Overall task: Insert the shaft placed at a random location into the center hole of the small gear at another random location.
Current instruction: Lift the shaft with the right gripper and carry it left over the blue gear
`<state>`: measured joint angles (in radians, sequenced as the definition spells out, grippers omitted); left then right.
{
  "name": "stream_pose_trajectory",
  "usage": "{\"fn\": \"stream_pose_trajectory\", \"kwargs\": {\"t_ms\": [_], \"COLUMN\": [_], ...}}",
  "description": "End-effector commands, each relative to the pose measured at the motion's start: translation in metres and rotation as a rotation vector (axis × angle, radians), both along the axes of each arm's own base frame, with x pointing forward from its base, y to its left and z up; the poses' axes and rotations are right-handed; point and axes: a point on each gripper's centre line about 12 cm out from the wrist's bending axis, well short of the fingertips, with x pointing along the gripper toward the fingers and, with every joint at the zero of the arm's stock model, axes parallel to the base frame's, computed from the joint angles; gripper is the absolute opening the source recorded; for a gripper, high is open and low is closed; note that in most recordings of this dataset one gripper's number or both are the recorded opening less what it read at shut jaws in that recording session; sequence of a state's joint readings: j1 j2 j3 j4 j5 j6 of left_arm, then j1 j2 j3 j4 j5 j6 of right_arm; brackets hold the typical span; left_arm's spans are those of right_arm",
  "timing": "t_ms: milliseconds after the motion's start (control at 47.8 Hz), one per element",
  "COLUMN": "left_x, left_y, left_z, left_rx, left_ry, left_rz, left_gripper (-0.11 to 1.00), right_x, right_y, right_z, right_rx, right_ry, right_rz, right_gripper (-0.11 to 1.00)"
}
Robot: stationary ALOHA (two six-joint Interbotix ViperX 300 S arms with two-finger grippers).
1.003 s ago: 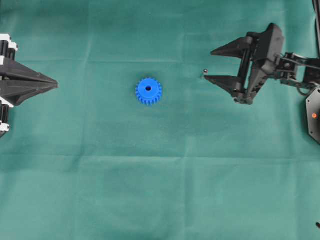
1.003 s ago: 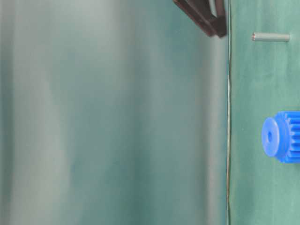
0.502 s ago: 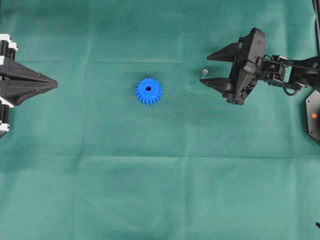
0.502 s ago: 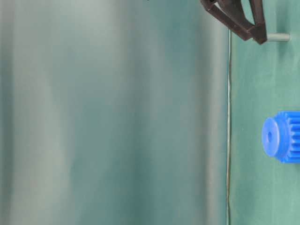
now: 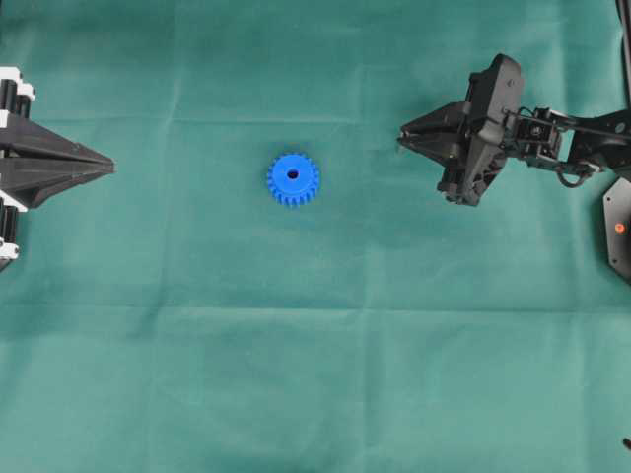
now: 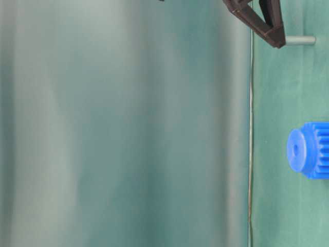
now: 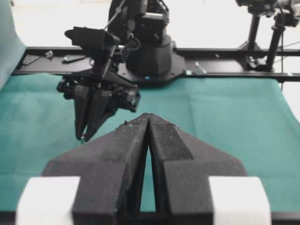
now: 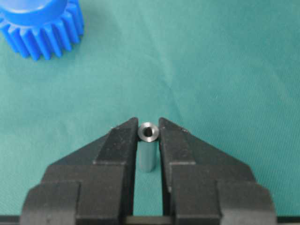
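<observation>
green felt-like cloth covers the tabletop [image 5: 296, 345]. right of the bright blue toothed plastic gear [image 5: 293, 179], well apart from it, the small shiny silver metal cylinder shaft [image 8: 148, 146] stands upright on the cloth, long axis vertical, its open hollow end up. the right claw [image 8: 149, 136] has both black pointed fingers [image 8: 119, 140] closed against the shaft's sides. the gear lies flat, its dark round centre hole [image 5: 292, 174] facing up. far left of the gear, the left claw [image 7: 148, 123] is fully closed, holding nothing.

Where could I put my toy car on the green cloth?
Bare cloth fills the whole near half below the small gear, and the stretch between it and the left gripper. It is crowded where the right gripper clamps the shaft.
</observation>
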<state>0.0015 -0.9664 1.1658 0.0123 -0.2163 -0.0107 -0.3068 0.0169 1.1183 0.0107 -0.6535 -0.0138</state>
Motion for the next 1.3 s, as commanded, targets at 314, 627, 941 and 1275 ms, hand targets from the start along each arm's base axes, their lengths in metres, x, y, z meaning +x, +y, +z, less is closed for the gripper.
{"fn": "stream_pose_trajectory", "kwargs": {"t_ms": [314, 627, 941, 1275], "left_x": [0.002, 0.002, 0.003, 0.004], "left_y": [0.001, 0.0, 0.0, 0.0], "left_z": [0.004, 0.004, 0.002, 0.001], "left_rx": [0.001, 0.001, 0.001, 0.001], "left_ry": [-0.011, -0.011, 0.0, 0.002], "left_rz": [0.002, 0.001, 0.001, 0.001], "left_gripper": [0.0, 0.0, 0.0, 0.0], "right_x": [0.015, 0.02, 0.053, 0.113], "right_y": [-0.003, -0.003, 0.016, 0.035], "right_z": [0.065, 0.065, 0.073, 0.083], "right_rx": [-0.014, -0.006, -0.001, -0.002], "right_ry": [-0.052, -0.053, -0.081, -0.115], "right_rz": [0.005, 0.006, 0.079, 0.155], "right_gripper": [0.14, 0.14, 0.14, 0.14]}}
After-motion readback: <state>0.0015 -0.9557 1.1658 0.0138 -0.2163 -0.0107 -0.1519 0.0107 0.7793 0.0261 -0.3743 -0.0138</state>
